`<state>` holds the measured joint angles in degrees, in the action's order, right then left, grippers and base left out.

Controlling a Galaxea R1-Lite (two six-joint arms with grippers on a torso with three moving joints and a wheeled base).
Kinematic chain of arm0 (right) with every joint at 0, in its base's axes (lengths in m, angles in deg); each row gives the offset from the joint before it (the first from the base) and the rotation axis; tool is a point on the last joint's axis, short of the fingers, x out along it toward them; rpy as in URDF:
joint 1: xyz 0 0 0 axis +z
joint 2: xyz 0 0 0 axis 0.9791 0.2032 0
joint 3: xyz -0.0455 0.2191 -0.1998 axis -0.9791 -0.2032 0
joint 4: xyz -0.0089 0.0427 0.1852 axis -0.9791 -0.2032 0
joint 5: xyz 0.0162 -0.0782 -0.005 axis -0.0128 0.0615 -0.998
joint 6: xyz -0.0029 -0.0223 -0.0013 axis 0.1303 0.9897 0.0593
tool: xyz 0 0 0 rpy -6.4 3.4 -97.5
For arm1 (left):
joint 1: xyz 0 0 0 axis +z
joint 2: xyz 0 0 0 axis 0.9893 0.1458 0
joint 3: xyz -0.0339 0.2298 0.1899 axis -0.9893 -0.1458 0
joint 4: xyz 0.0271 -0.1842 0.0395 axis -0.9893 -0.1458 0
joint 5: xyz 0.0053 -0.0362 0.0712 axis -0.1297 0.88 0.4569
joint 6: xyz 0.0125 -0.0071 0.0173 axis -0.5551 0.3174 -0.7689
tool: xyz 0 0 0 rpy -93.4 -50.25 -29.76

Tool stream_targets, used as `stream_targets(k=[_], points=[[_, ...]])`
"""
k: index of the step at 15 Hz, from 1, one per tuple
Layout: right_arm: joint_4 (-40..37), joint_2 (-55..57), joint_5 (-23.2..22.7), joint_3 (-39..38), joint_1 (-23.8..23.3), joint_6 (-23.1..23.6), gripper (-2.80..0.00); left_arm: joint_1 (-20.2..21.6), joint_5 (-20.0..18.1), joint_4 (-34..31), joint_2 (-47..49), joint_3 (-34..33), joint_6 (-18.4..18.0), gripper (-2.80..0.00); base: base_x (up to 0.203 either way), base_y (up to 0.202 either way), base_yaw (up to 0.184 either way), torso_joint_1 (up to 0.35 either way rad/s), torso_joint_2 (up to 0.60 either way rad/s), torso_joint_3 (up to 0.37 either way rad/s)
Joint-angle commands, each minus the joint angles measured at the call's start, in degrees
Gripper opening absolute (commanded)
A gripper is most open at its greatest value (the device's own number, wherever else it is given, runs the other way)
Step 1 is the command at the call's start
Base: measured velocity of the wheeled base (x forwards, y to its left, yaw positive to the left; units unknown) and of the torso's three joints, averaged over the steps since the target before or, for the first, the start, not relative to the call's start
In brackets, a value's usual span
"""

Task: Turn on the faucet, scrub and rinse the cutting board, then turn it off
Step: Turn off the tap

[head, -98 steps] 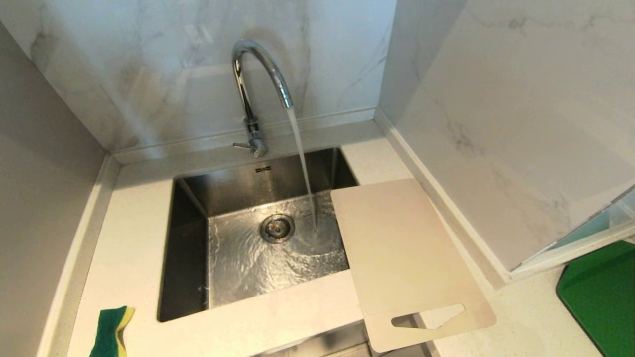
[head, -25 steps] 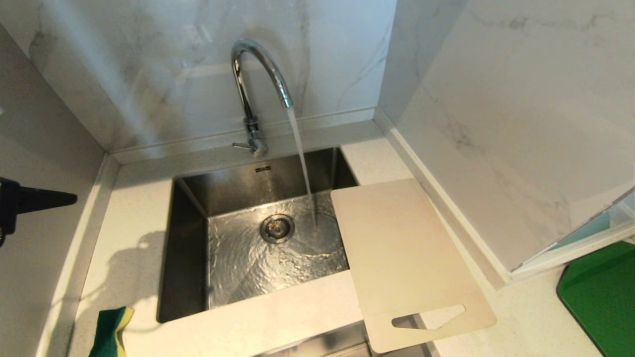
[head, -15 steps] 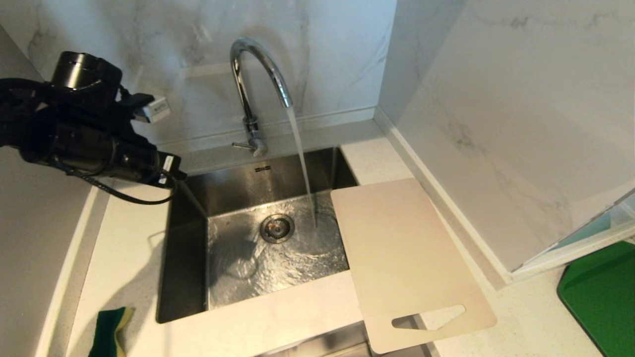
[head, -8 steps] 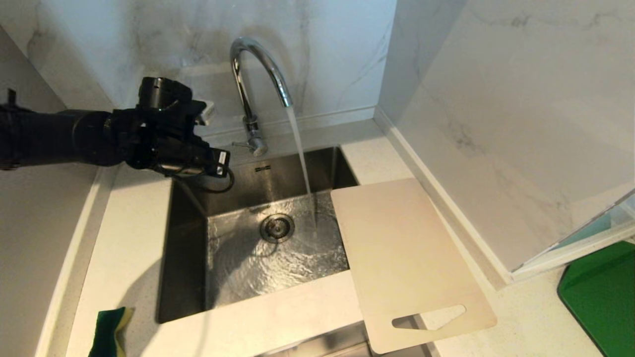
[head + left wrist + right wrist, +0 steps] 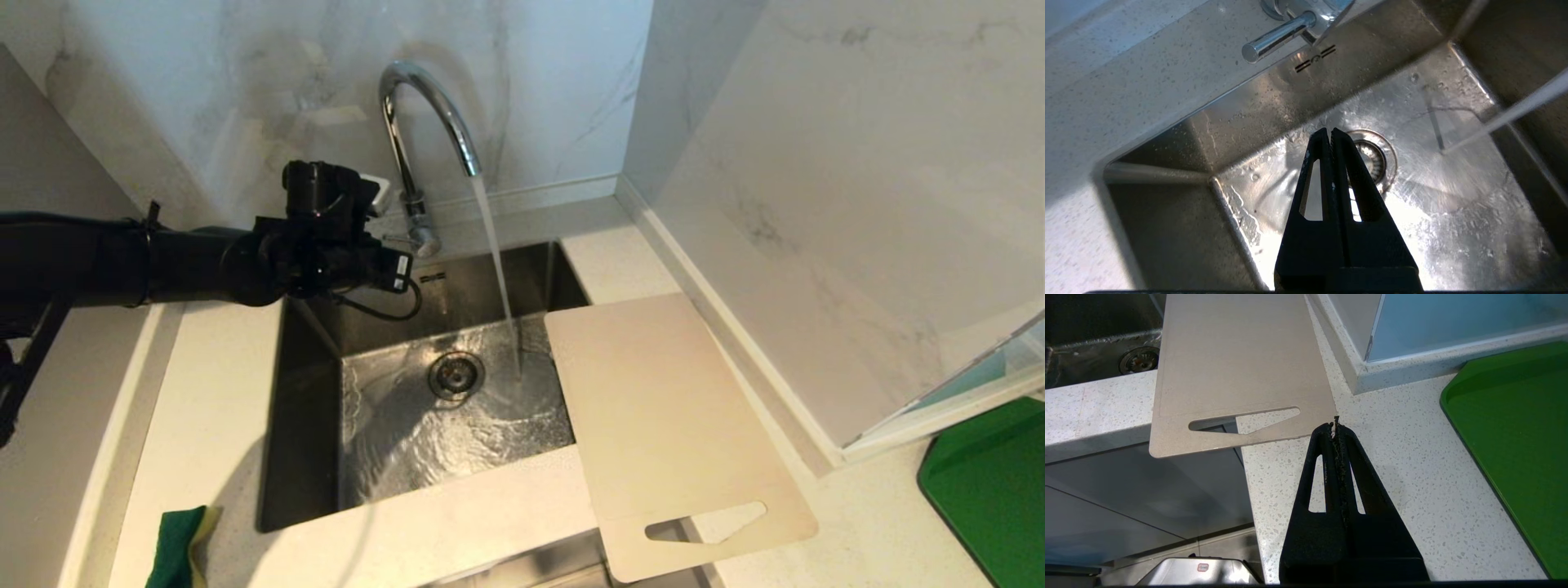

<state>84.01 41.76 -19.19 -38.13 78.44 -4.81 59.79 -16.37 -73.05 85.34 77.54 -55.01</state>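
Note:
The chrome faucet (image 5: 424,106) stands behind the sink (image 5: 310,408) and a stream of water (image 5: 498,278) runs from its spout. Its thin side lever (image 5: 400,240) points left. My left arm (image 5: 163,265) reaches in from the left, its wrist just left of the lever. In the left wrist view my left gripper (image 5: 1329,132) is shut and empty over the sink floor, short of the lever (image 5: 1278,36). The beige cutting board (image 5: 661,425) lies across the sink's right rim. My right gripper (image 5: 1336,426) hangs shut by the cutting board's (image 5: 1237,359) handle end.
A green and yellow sponge (image 5: 180,545) lies at the counter's front left. A dark green mat (image 5: 988,490) sits at the far right. Marble walls close in the back and right. The drain (image 5: 455,374) is in the middle of the wet sink floor.
My left arm has come in from the left edge and swung right and down to the faucet's base. Water keeps running. The board and sponge have not moved.

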Motion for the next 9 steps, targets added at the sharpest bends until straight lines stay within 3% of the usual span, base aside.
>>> stream_targets(k=[1, 5, 7, 9], points=[[0.0, 0.0, 0.0, 0.0, 0.0, 0.0, -2.80, -0.6, 1.0, 0.3, 1.7, 1.5, -0.2, -2.80, 0.000, 0.000, 0.000, 0.000, 0.00, 0.000], [0.0, 0.1, 0.0, 0.0, 0.0, 0.0, -2.80, -2.1, 4.0, -1.7, 3.9, 5.9, -0.3, -2.80, 0.000, 0.000, 0.000, 0.000, 0.00, 0.000], [0.0, 0.1, 0.0, 0.0, 0.0, 0.0, -2.80, -2.2, 4.5, -0.4, 5.1, 5.9, -4.0, -2.80, 0.000, 0.000, 0.000, 0.000, 0.00, 0.000], [0.0, 0.0, 0.0, 0.0, 0.0, 0.0, -2.80, -2.3, 6.3, 0.7, 5.3, 5.9, -4.9, -2.80, 0.000, 0.000, 0.000, 0.000, 0.00, 0.000]])
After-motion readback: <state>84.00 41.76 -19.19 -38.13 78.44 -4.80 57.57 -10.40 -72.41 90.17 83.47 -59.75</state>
